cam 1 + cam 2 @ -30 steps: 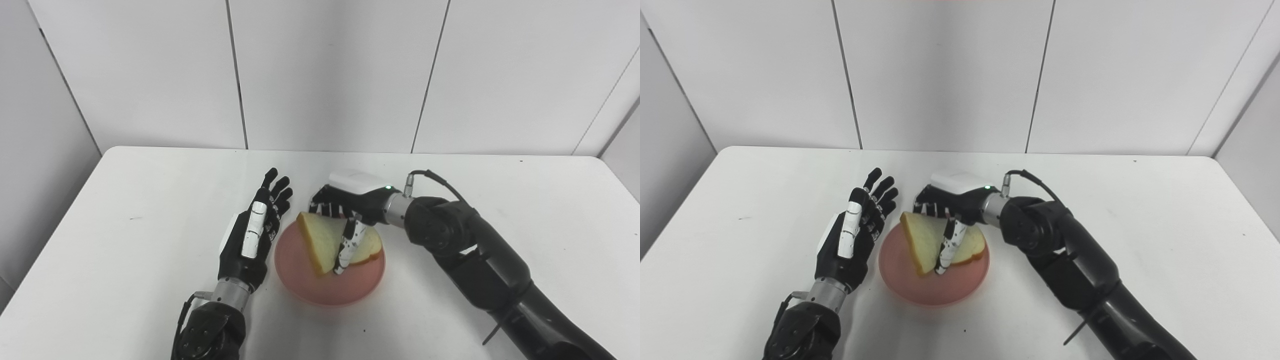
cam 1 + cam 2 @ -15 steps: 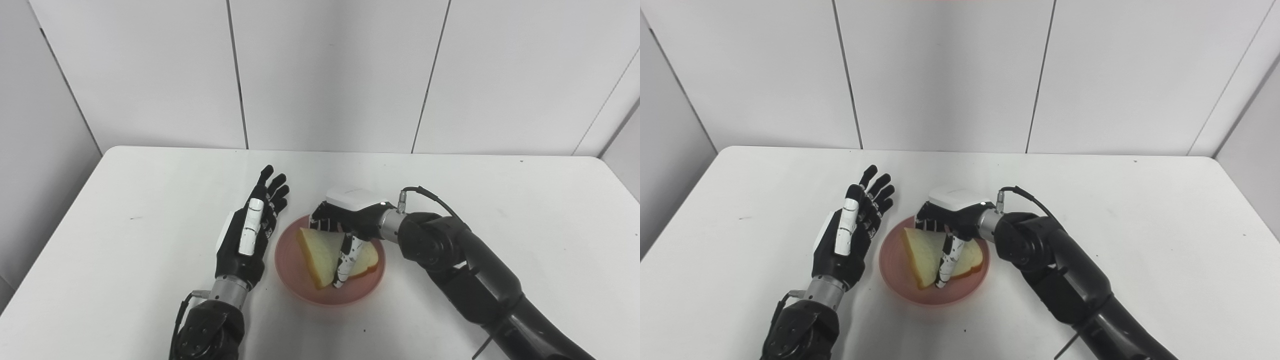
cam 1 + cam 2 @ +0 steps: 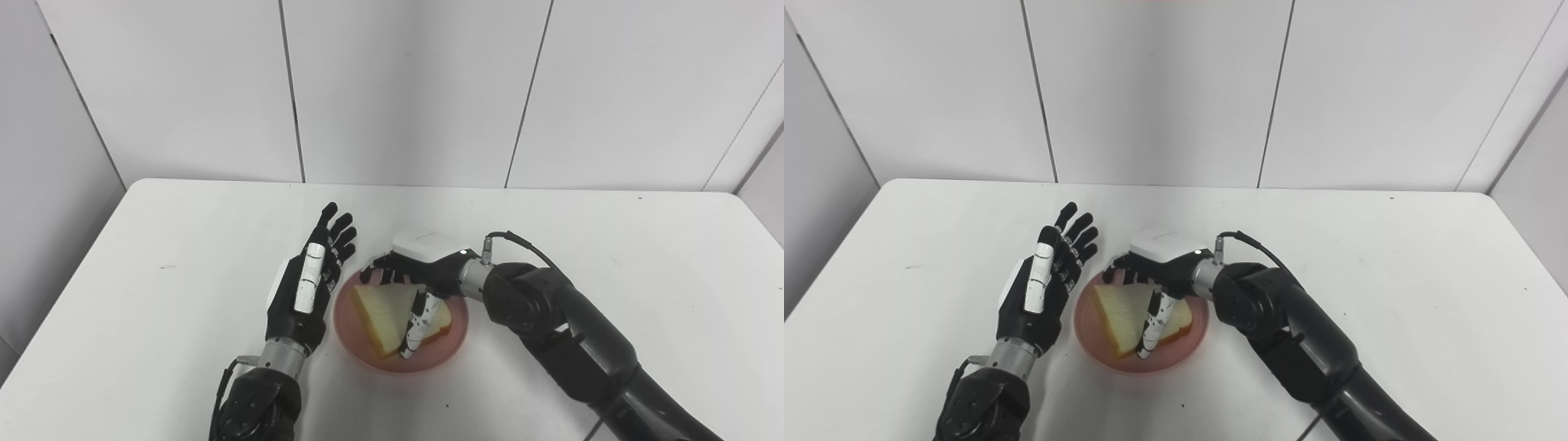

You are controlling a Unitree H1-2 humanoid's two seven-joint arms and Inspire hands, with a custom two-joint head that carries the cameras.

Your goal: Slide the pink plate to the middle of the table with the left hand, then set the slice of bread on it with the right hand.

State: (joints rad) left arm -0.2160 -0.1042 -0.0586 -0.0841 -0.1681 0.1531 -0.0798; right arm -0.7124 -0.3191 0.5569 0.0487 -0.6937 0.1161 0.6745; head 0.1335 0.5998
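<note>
White worktop [image 3: 184, 245], white wall panels [image 3: 404, 92] behind. Pink plate [image 3: 361, 346] near worktop middle, between both hands. Slice of bread [image 3: 383, 309] lies on plate, right hand [image 3: 422, 269] over its far edge, hiding part of it. Right hand fingers [image 3: 415, 321] spread, one resting across bread; whether bread is gripped cannot be told. Left hand [image 3: 306, 291] just beside plate's left rim, fingers straight, slightly apart, holding nothing. No legible writing.

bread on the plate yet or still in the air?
On the plate: the slice of bread lies across the pink plate, inside its rim. The right hand is still over it, thumb across the slice.
</note>
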